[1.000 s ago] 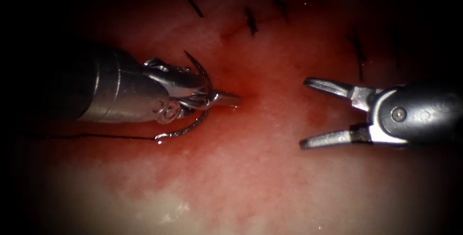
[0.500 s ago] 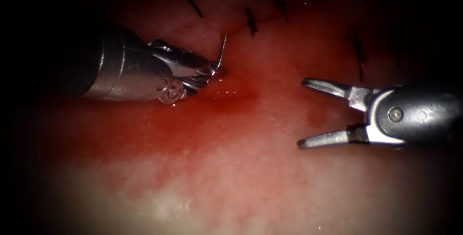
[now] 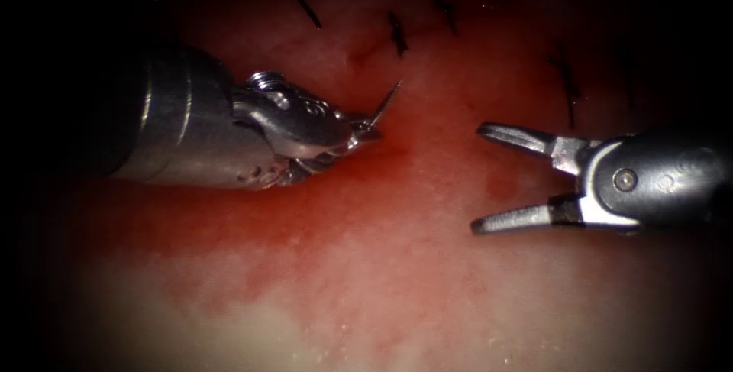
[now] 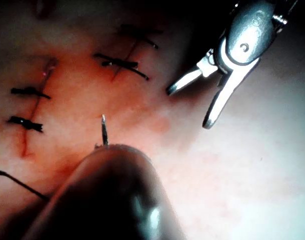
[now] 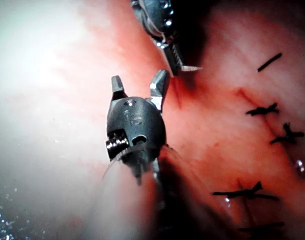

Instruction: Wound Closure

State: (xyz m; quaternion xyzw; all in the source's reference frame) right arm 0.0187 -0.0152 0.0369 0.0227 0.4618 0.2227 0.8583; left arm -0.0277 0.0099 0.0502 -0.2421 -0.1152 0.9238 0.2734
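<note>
My left tool (image 3: 366,131) comes in from the left with its jaws shut on the curved needle (image 3: 385,101). A short pointed length sticks out up and to the right, just above the red-stained tissue (image 3: 397,265). The rest of the curve is hidden behind the jaws. In the left wrist view the needle tip (image 4: 104,129) rises over my tool's body, and dark thread (image 4: 17,182) trails off beside it. My right tool (image 3: 478,178) hovers to the right, jaws wide open and holding nothing. It is also seen from its own wrist as the right tool (image 5: 138,82).
Several dark stitches (image 3: 397,32) close the cut along the far side, also seen as stitches (image 4: 120,64) and stitches (image 5: 262,110). Red fluid (image 3: 359,181) stains the tissue between the two tools. Paler tissue lies toward the near edge.
The left jaws have stayed closed on the needle and the wrist has rolled. The needle's curve has swung from lying flat to tip pointing up-right. The right tool has stayed still.
</note>
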